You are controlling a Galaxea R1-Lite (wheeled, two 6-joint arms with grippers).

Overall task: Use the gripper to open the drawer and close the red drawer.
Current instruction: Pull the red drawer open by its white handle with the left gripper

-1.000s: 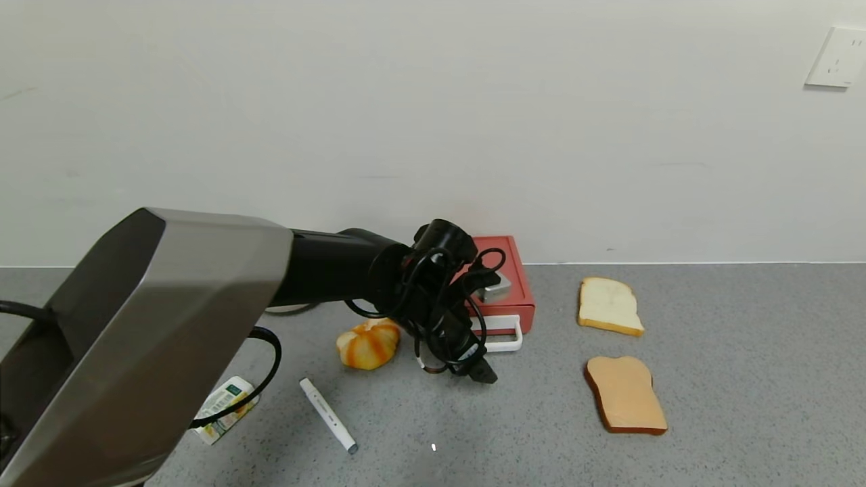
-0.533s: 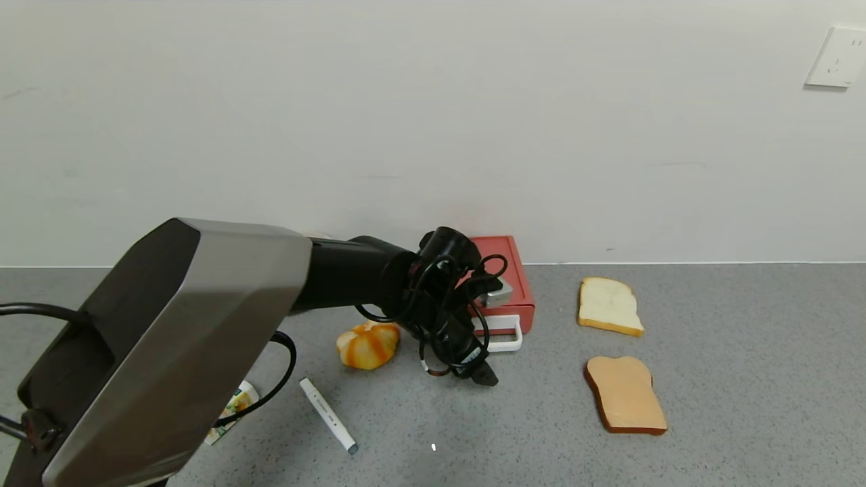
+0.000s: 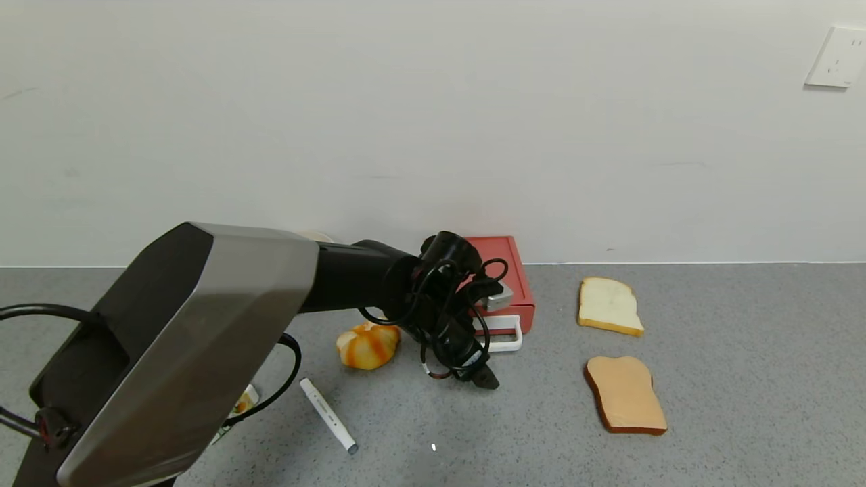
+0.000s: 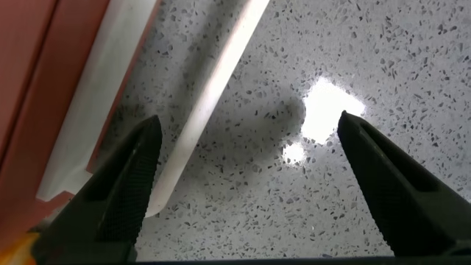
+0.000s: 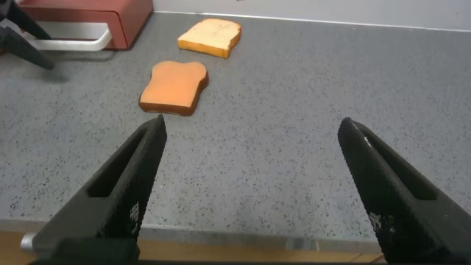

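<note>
The black arm and its cables hide much of the red drawer (image 3: 517, 287) against the wall. The left gripper (image 4: 246, 177), fingers spread, has the drawer's white handle (image 3: 504, 334) between them. The right gripper (image 5: 254, 184) hangs open, well apart.

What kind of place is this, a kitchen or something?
Probably a lab's mock kitchen counter: a speckled grey countertop against a plain wall with a socket, holding a red drawer and bread slices.

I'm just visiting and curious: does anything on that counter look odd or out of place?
Nothing looks spilled or broken. The bread slices, a marker and an orange bun just lie loose around the red drawer.
</note>
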